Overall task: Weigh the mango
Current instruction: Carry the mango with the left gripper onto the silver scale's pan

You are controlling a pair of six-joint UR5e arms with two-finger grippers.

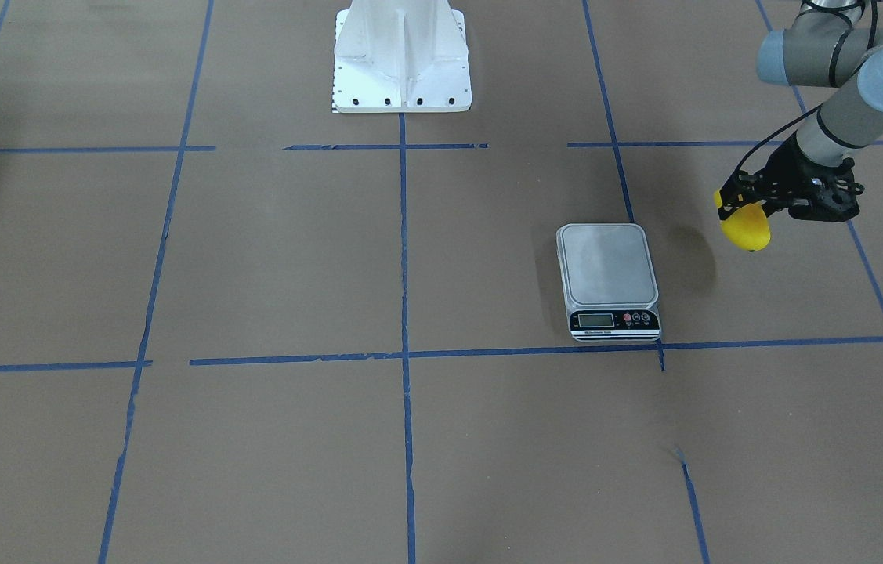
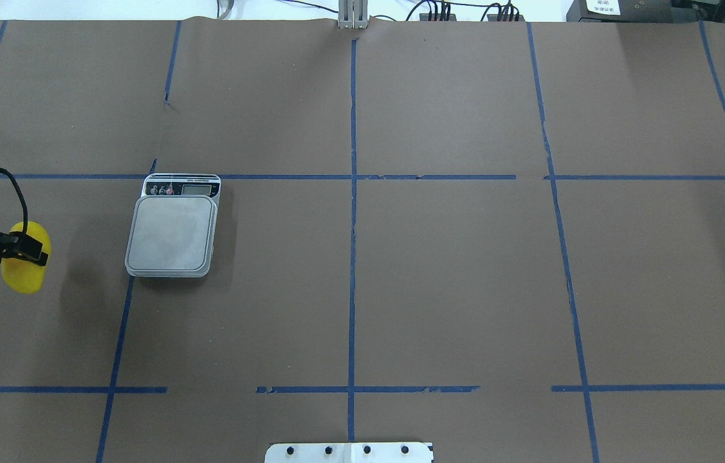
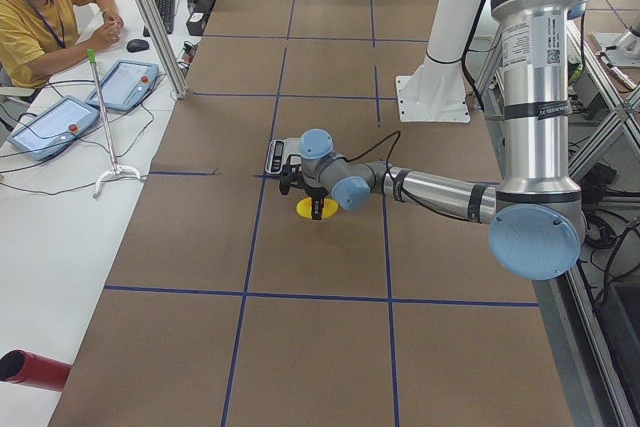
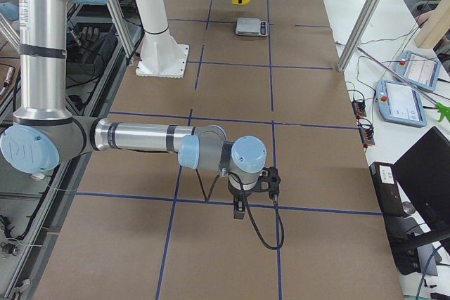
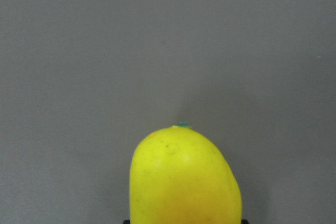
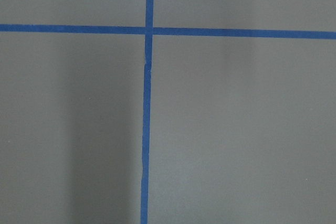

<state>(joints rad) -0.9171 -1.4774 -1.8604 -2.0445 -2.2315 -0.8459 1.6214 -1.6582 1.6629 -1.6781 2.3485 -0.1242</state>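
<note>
Mango [image 2: 24,278] held above the table [image 2: 452,283], left of the scale [image 2: 172,233].
The left gripper [image 2: 26,249] has its jaws clamped on the mango's upper end. The fruit's shadow falls between it and the scale. The scale's display sits at its far edge. The right gripper [image 4: 239,207] hangs well to the right, above a tape line [image 6: 146,129]; its jaw state cannot be determined.

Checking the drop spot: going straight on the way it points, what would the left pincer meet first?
Likely bare table paper; the mango in the left pincer would touch first, beside the scale, not on it.
</note>
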